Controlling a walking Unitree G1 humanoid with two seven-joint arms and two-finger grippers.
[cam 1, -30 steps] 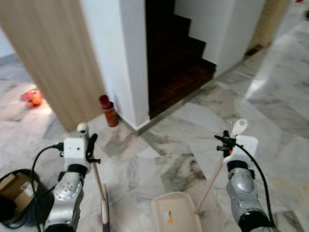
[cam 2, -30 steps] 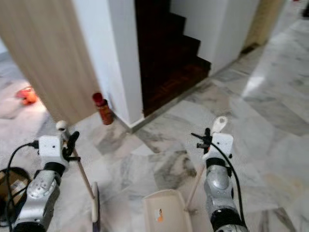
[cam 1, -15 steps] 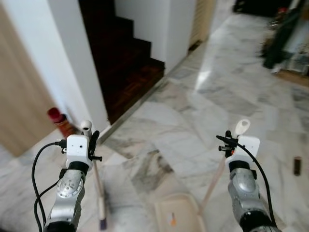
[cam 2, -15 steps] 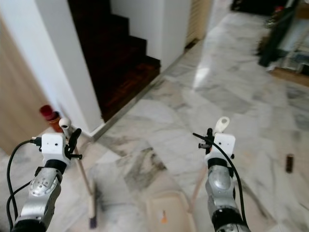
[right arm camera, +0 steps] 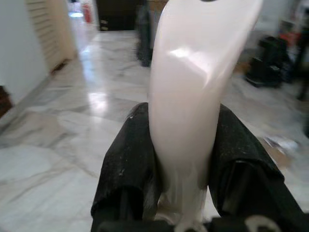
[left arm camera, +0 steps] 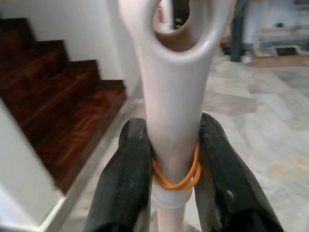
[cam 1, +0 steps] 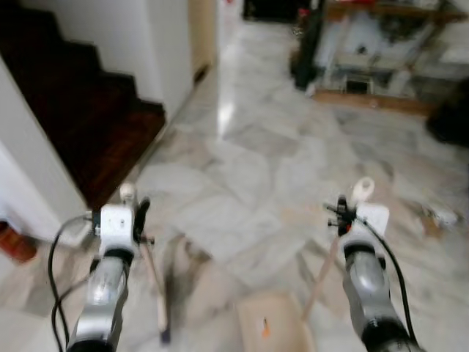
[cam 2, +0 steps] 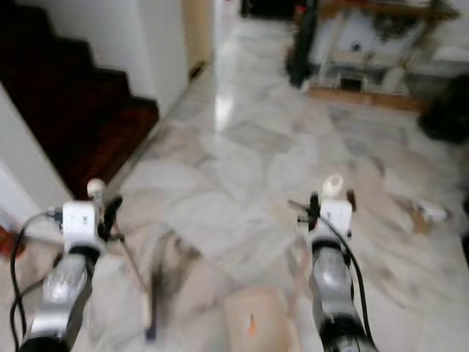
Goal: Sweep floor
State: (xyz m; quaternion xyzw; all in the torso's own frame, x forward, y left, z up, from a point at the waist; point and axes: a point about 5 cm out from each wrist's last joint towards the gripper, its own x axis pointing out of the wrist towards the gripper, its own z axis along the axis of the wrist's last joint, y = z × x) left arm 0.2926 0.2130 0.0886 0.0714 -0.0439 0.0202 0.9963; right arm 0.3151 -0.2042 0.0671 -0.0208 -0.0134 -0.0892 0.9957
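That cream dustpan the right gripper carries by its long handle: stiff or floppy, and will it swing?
The dustpan looks like moulded plastic, so probably stiff and light. The right gripper clamps the handle near its top, with the pan hanging far below, so it may sway while walking. The handle's glossy surface could slip between the fingers.

Stairs [cam 1: 73, 110] lie left, shelving [cam 1: 388, 51] ahead (far right), dustpan [cam 1: 271, 330] nearest.

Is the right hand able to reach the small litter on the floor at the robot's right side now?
Probably not. The right hand is shut on the dustpan handle, and the litter lies well apart from it on the marble floor. The robot would likely need to walk closer.
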